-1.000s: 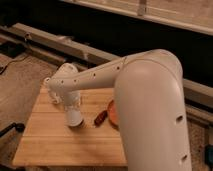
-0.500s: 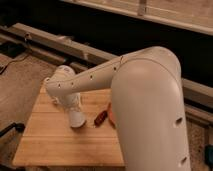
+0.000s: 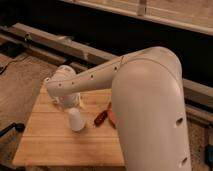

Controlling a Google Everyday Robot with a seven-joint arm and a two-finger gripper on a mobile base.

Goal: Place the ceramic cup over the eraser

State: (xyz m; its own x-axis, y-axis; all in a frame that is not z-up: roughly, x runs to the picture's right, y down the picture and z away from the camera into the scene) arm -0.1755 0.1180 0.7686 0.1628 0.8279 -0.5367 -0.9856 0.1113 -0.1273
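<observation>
Wooden slatted tabletop [image 3: 50,145], dark rail and window wall behind, my big white arm [image 3: 150,110] filling the right half of the view.

Claw [image 3: 70,101] sits at the far-left part of the tabletop, just above the small plain white tapered ceramic cup [image 3: 76,120]. It has opened and let go of the cup. Cup reads as upside down, wide end down on the wood, narrow end up toward the claw.

Just right of the cup, apart from it: a reddish-brown stick-like object [image 3: 101,117], lying at an angle. Beyond that, a sliver of an orange bowl [image 3: 112,114], mostly hidden by my arm.

Eraser: not visible. My guess is it's either under the cup or hidden by the wrist. Can't confirm.

Step, as I judge it: the placing itself, cup at the tabletop. Next move calls for confirming the cup is seated flat, then a straight lift so the claw doesn't drag the cup sideways into the stick.

Versus a second ago: cup and wrist have shifted slightly toward me and a bit right, closer to the stick. Stick and bowl unchanged.
</observation>
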